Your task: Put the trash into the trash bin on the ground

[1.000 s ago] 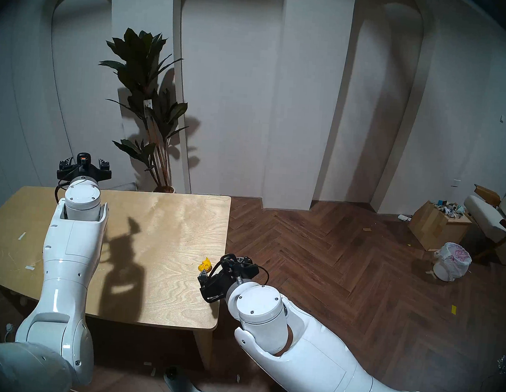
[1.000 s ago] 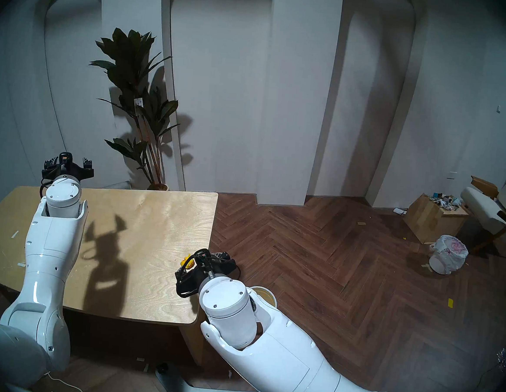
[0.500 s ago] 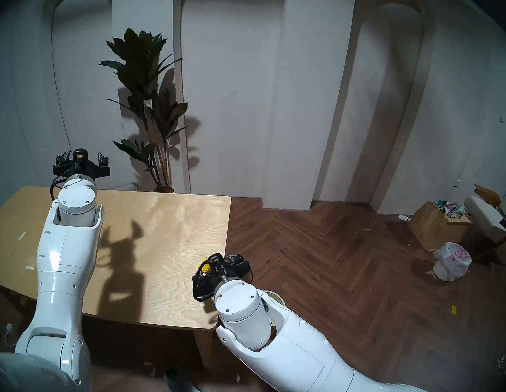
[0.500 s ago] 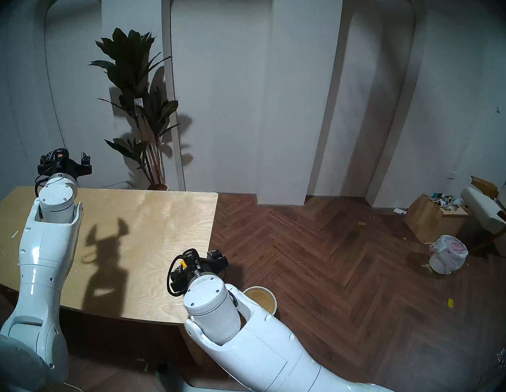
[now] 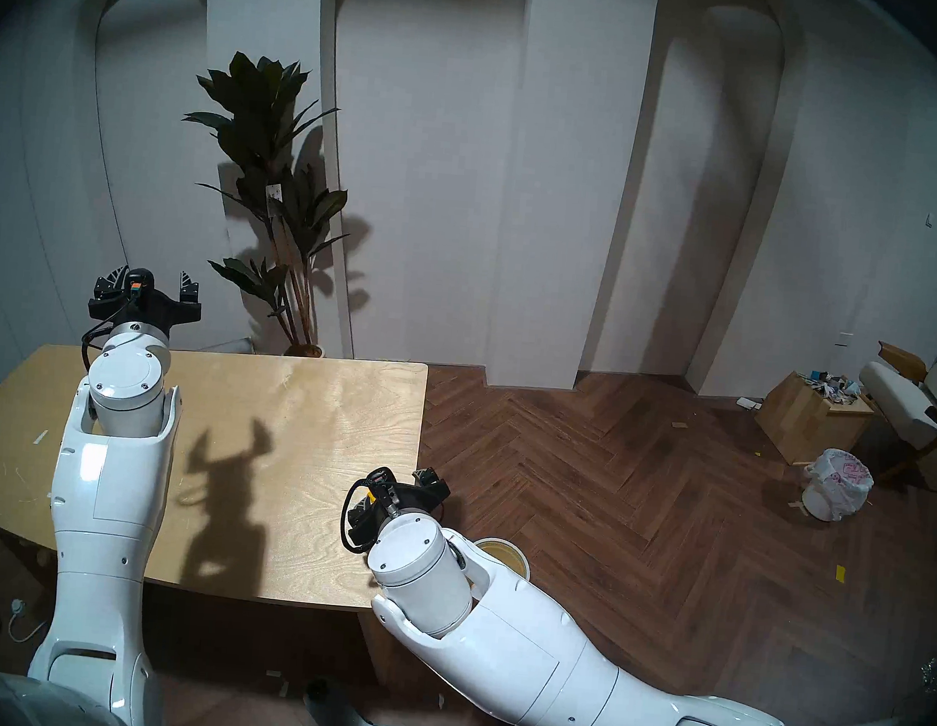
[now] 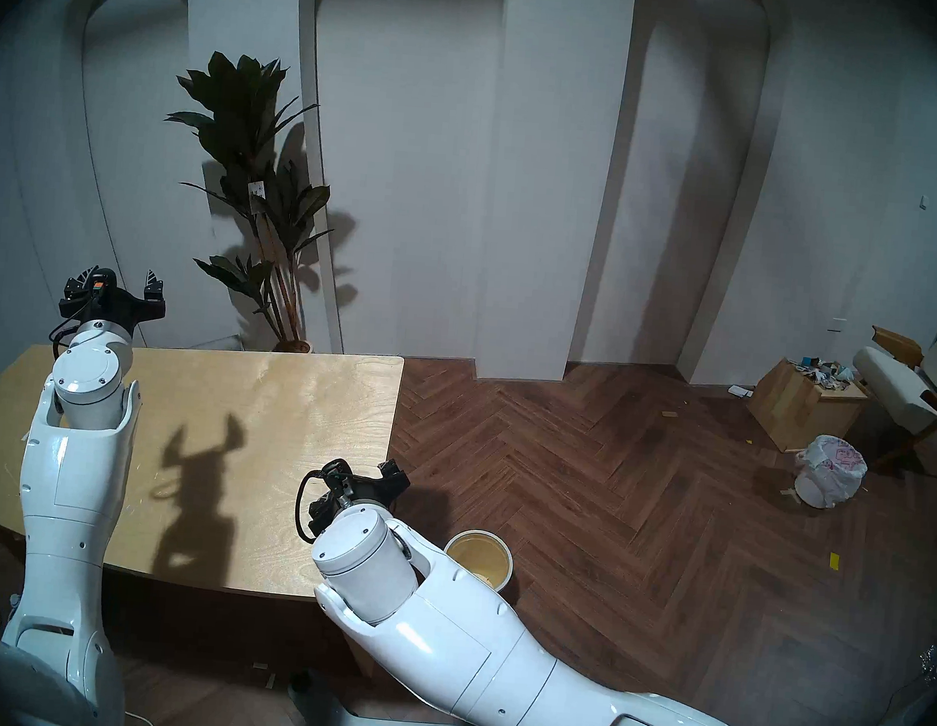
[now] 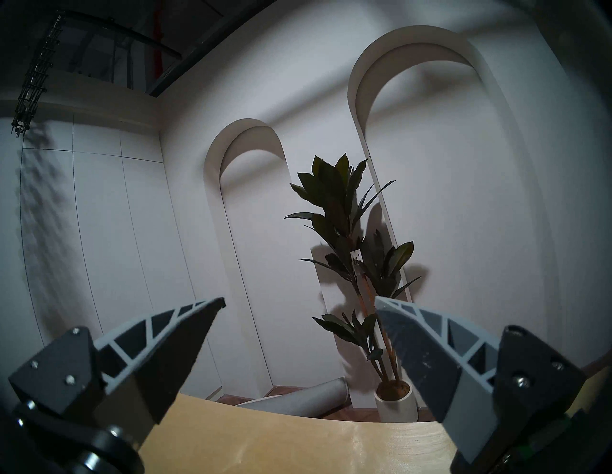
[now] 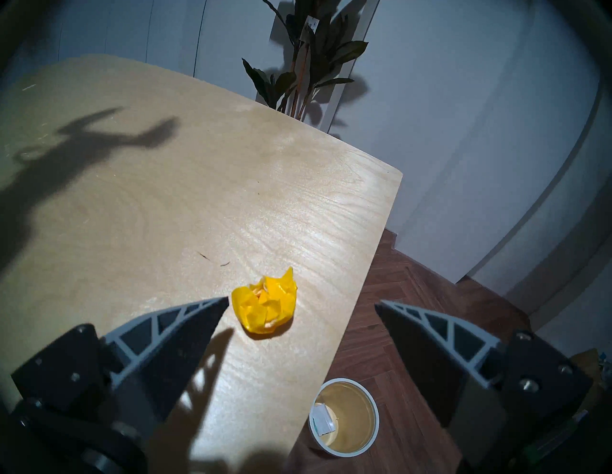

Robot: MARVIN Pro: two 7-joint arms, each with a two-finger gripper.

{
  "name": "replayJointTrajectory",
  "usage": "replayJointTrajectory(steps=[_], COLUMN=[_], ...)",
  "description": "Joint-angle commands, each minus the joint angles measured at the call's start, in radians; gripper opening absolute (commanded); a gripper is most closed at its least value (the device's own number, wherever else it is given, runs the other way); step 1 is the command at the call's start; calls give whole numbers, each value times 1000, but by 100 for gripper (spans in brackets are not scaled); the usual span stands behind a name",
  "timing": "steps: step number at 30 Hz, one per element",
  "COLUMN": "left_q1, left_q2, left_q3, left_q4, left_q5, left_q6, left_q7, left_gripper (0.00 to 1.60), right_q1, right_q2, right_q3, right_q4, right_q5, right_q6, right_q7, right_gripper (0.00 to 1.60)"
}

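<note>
Nearest us, the trash bin (image 8: 344, 418) stands on the floor just off the table's (image 8: 165, 198) right edge, a pale packet (image 8: 323, 419) lying inside it. Above that edge we hold our right gripper (image 8: 301, 303) with its fingers wide apart and empty, the yellow crumpled scrap (image 8: 266, 309) resting on the tabletop just beyond the left fingertip (image 8: 218, 303). Above the left part of the table our left gripper (image 7: 299, 299) also hangs spread apart and empty, facing the plant (image 7: 354, 258).

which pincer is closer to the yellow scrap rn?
Right. The right pincer hangs open just over the yellow scrap at the table's right edge; the left pincer is raised above the left part of the table.
</note>
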Motion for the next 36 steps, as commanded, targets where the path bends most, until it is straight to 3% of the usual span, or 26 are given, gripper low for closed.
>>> replayJointTrajectory(steps=[1,14,26,27,29,30,36], left_q1=[69,195,317,333,352,363,424], left_q2=[-4,-18,-43,-48,-53,-56,-72], left_q3=[-23,-70,-126,-132,-143,-148,-183], left_q4=[-122,-275,-428,-452,-476,-490,-565], left_q5=[-15,-62,-109,-114,-122,-126,-153], left_q6=[6,31,101,111,125,132,184], left_q7=[-19,-65,-114,-119,-128,-133,-163], left_gripper=[160,160,160,160,160,160,160], right_q1=[32,87,148,153,161,164,188], right_q2=[-79,-141,-198,-204,-213,-217,-241], right_q3=[24,16,-17,-20,-22,-23,-25], right_q4=[57,211,350,366,390,403,467], right_q5=[15,74,140,146,162,169,208], right_q6=[-15,-51,-110,-117,-128,-134,-183], right_q7=[-17,-18,-25,-26,-27,-28,-39], right_gripper=[160,160,160,78,46,0,0])
